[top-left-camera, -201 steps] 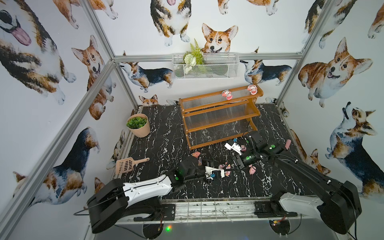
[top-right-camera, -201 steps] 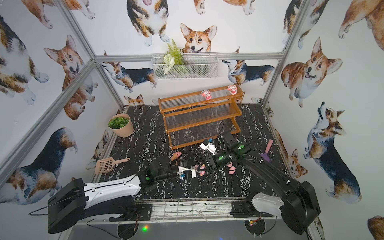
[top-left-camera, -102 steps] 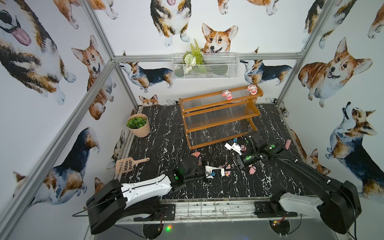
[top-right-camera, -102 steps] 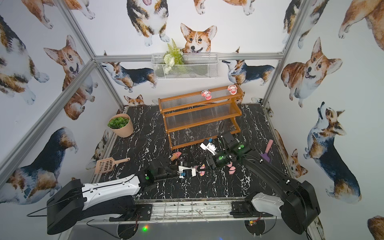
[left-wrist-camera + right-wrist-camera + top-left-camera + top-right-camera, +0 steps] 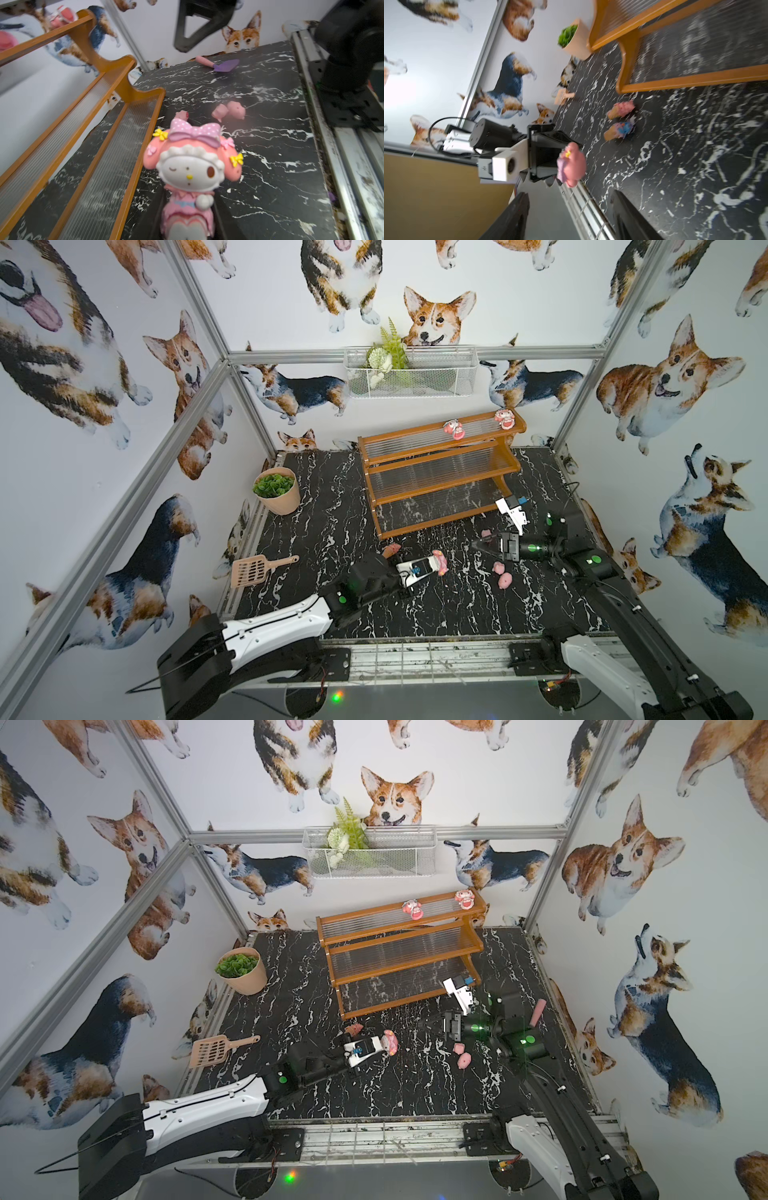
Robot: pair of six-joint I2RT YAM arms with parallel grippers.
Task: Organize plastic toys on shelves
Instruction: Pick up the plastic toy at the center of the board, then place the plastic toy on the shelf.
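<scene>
Reading the black marble tabletop [image 5: 316,506] as a clock face in both top views, with twelve at the back wall, the left gripper [image 5: 430,565] sits near the centre. Its jaws are clamped narrow on the skirt of a doll figurine [image 5: 190,166], whose head juts past the fingertips toward three o'clock. The figurine has a white face ringed by a white frill, one eye winking and the other brown and open, and a yellow nose. It wears a pink hood with drooping ears, a dotted lilac-pink bow on top, small yellow and pink bows at the sides, and a pink dress with a pale blue collar (whether it clears the marble cannot be told). The shelves [image 5: 436,524], an orange-brown stepped rack with clear ribbed panels, stand at twelve o'clock. On the top tier a second doll [image 5: 454,429] stands past its middle and a third doll [image 5: 504,418] near its right end. The right gripper [image 5: 569,195] hovers at three o'clock, jaws spread wide with nothing between them. Two pink pig blobs [image 5: 500,574] lie side by side between three and four. Two ice-cream cones [image 5: 619,119] lie together on the marble between nine and ten of the held figurine. A plant pot [image 5: 277,499] is at ten, a beige scoop [image 5: 253,570] near nine, and a purple scoop [image 5: 225,65] at the three o'clock edge.
</scene>
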